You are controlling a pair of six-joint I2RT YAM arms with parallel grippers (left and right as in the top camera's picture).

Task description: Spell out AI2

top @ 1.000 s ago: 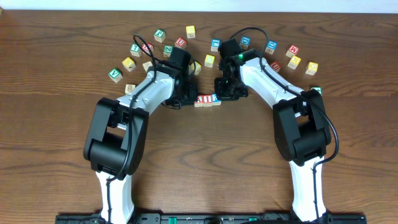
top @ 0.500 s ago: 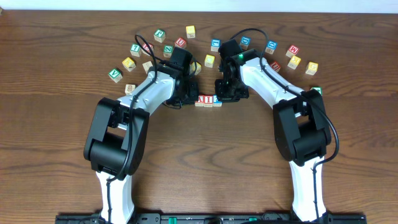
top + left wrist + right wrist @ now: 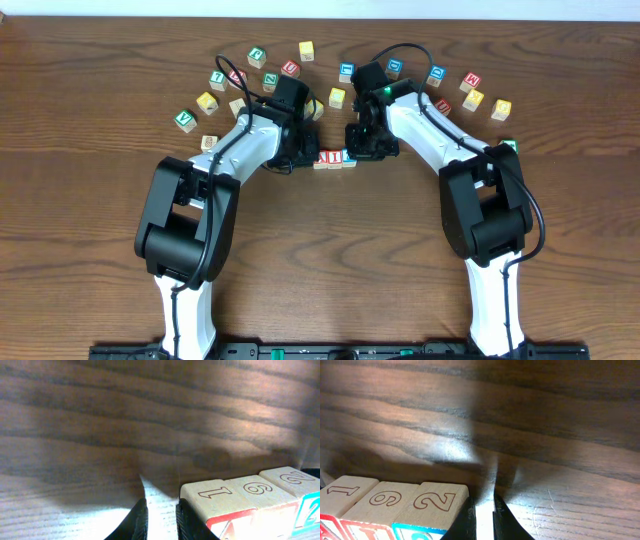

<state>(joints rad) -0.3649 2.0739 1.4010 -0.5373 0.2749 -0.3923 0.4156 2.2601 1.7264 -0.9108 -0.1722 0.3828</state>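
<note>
Three wooden letter blocks stand in a tight row on the table: a red-faced block (image 3: 322, 159), a middle block (image 3: 335, 158) and a blue-faced block (image 3: 348, 156). In the left wrist view their tops read 1 (image 3: 215, 502), 6 (image 3: 260, 491) and 2 (image 3: 295, 481). My left gripper (image 3: 306, 155) (image 3: 161, 520) is shut and empty, with its right finger against the row's left end. My right gripper (image 3: 360, 150) (image 3: 484, 520) is shut and empty, with its left finger against the 2 block (image 3: 437, 505) at the row's right end.
Several loose letter blocks lie in an arc behind the arms, from a green V block (image 3: 185, 121) on the left, past a yellow block (image 3: 338, 97), to a yellow block (image 3: 501, 109) on the right. Bare wood lies in front of the row.
The row of blocks has shifted very slightly toward the back right and closed up. Both arms have barely moved.
</note>
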